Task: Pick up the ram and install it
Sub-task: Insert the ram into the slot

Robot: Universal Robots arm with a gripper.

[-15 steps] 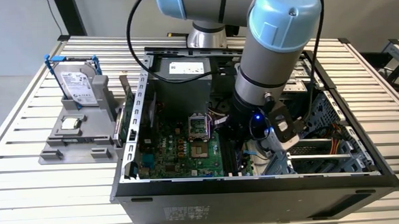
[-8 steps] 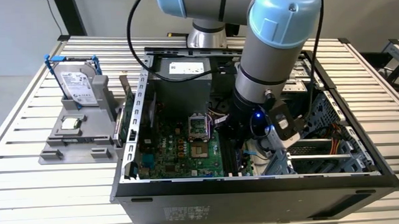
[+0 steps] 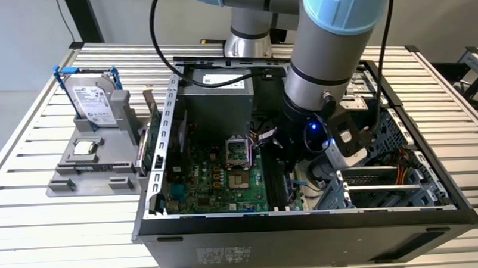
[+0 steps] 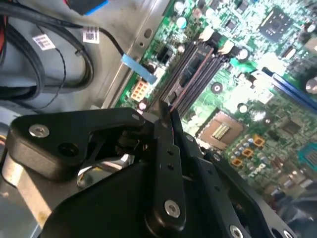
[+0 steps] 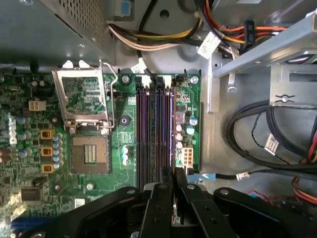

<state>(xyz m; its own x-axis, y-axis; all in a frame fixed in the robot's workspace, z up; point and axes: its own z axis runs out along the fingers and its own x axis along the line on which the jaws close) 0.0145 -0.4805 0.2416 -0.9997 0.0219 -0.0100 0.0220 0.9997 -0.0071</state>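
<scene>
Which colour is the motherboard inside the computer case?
Green; the motherboard shows best in the first wrist view.

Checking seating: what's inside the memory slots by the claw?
The memory slots look empty along their visible length in the first wrist view. The claw covers their near end, so that part can't be checked.

The exterior view looks down from above and in front of the open computer case (image 3: pixel 306 221), set back enough to take in the slatted surface (image 3: pixel 35 236) around it. Both wrist views sit close above the motherboard (image 5: pixel 59 144) inside that case. The first wrist view faces straight down at the memory slots (image 5: pixel 154 139), over the end effector (image 5: pixel 174 198). The second wrist view looks at the same memory slots (image 4: pixel 193 79) slantwise, past the end effector (image 4: pixel 166 129). All three views share the motherboard (image 3: pixel 217 182).
</scene>
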